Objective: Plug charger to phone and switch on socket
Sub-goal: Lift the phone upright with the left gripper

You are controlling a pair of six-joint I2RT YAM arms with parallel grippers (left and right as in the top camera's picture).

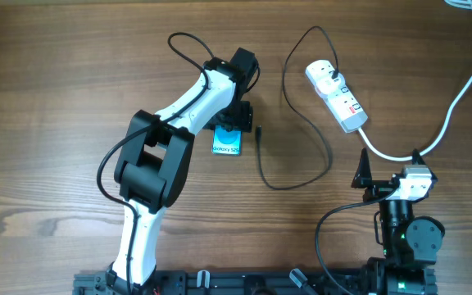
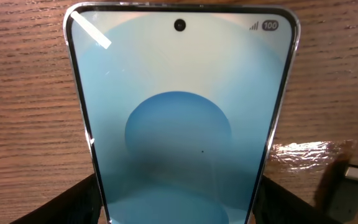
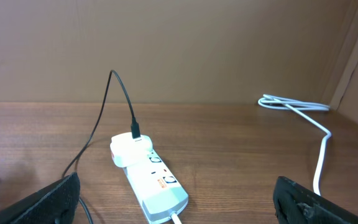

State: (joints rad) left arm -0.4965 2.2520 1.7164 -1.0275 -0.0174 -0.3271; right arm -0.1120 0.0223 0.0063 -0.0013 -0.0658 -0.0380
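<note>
The phone (image 1: 227,145) lies flat on the table with its cyan-blue screen up and fills the left wrist view (image 2: 179,112). My left gripper (image 1: 234,123) is over its far end, and its two dark fingers (image 2: 179,208) press against the phone's long sides. The charger, a thin black cable (image 1: 301,176), loops from a white adapter on the socket to its connector tip (image 1: 260,131) (image 2: 357,174), which lies just right of the phone. The socket (image 1: 337,94) is a white power strip (image 3: 156,185). My right gripper (image 1: 388,165) is open and empty (image 3: 182,210), short of the socket.
The socket's thick white cord (image 1: 457,98) runs off to the back right (image 3: 303,106). A patch of glare lies on the table beside the connector. The table is brown wood.
</note>
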